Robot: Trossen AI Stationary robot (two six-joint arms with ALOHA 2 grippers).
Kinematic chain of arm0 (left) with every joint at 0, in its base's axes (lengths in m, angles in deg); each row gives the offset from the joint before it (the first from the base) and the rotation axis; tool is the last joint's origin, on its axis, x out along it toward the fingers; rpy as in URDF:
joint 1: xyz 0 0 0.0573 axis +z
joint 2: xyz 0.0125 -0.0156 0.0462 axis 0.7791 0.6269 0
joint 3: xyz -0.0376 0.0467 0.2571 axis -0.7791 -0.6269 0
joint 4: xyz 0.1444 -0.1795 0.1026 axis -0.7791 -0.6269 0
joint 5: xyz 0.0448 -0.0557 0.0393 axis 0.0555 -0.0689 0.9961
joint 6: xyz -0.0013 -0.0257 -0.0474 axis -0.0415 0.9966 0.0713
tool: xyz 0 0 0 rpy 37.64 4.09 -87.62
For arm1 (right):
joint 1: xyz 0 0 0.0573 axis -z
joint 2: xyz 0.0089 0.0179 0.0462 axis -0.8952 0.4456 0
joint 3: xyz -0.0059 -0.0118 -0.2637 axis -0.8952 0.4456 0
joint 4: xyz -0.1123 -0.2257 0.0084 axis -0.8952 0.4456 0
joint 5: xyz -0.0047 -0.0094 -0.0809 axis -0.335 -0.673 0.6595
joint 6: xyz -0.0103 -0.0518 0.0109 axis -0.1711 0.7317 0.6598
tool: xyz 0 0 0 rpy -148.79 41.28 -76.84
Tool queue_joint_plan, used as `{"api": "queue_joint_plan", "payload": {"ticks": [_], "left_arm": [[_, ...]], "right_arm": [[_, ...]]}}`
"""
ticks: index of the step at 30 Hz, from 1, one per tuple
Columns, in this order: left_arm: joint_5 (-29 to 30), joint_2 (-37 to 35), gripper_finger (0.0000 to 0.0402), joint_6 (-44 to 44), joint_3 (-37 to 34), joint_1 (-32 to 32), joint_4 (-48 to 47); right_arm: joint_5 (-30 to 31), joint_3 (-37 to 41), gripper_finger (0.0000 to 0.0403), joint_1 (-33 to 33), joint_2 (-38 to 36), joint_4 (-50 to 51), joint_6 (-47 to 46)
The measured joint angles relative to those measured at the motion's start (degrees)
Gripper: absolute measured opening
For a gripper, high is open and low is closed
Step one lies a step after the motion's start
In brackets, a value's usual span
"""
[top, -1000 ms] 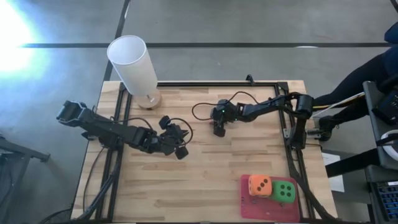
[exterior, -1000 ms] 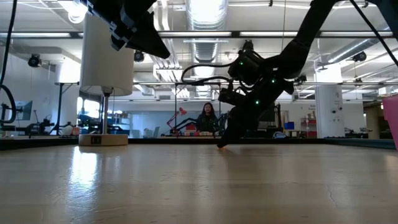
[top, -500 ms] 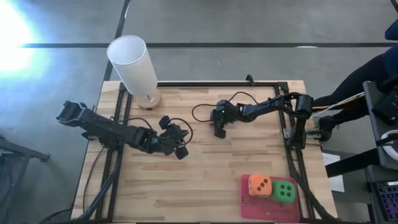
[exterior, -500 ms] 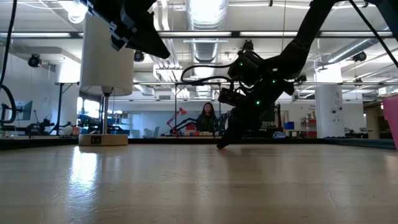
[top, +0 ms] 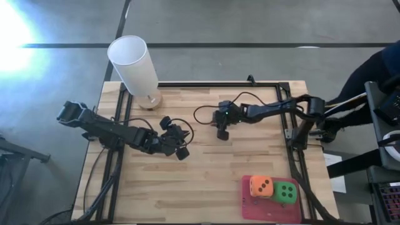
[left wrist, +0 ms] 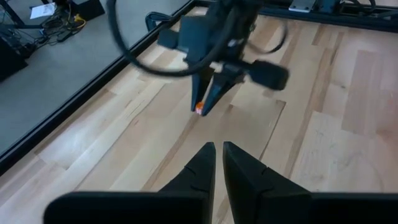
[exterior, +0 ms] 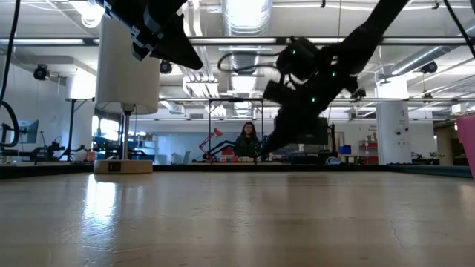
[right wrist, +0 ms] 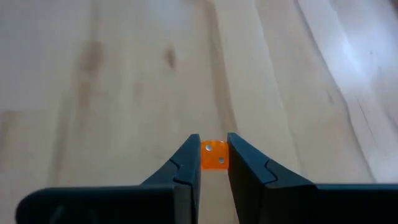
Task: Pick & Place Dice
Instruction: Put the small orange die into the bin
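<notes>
right wrist view: we see the right gripper (right wrist: 213, 163) clamped on a tiny orange die (right wrist: 214, 154); left gripper (left wrist: 217, 160) out of view.

I watch from overhead, straight down on the whole table (top: 206, 181); a second camera skims its surface level. Each wrist camera peers close past its fingers; both catch the right gripper (left wrist: 200, 109).

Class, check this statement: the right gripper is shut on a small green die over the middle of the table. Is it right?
Not quite: the die in the right gripper is orange, not green, as the right wrist view shows. The rest holds.
</notes>
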Motion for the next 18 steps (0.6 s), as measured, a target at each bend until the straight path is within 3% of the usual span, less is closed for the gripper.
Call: {"api": "queue_joint_plan", "payload": {"ticks": [7, 18], "left_arm": [[0.0, 0.0, 0.0035, 0.0, 0.0, 0.0, 0.0], [0.0, 0.0, 0.0036, -0.2, 0.0, 0.0, 0.0]], "right_arm": [[0.8, 0.0, 0.0052, -7.9, -8.7, 4.4, -1.4], [12.0, 0.1, 0.0053, -26.7, -21.3, 12.4, -3.2]]}}
